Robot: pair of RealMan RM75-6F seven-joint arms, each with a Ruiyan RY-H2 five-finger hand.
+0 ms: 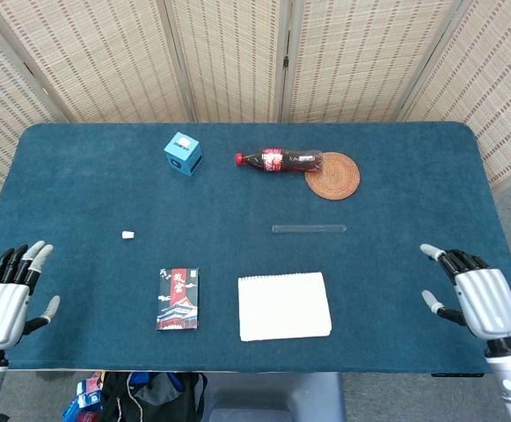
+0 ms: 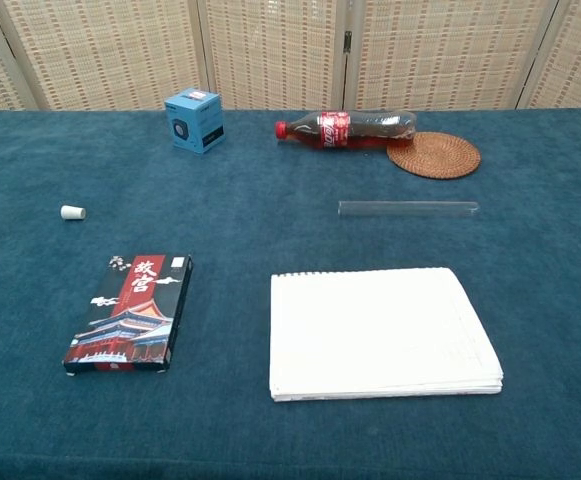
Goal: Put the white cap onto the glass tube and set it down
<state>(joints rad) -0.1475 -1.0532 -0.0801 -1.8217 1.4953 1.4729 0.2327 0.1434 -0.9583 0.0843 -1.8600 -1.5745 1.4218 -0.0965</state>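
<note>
The small white cap (image 1: 127, 235) (image 2: 72, 212) lies alone on the blue cloth at mid-left. A clear glass tube (image 1: 309, 229) (image 2: 407, 209) lies on its side right of centre, above the notepad. My left hand (image 1: 7, 301) hovers at the near left corner, fingers spread, holding nothing, well below and left of the cap. At the near right edge my right hand (image 1: 473, 295) is likewise spread and empty, far right of the tube. Only the head view shows the hands.
A blue cube box (image 1: 183, 153) and a cola bottle (image 1: 279, 160) lying beside a woven coaster (image 1: 332, 176) occupy the far side. A red-and-black booklet (image 1: 178, 299) and a white notepad (image 1: 284, 305) lie near the front edge. Folding screens stand behind the table.
</note>
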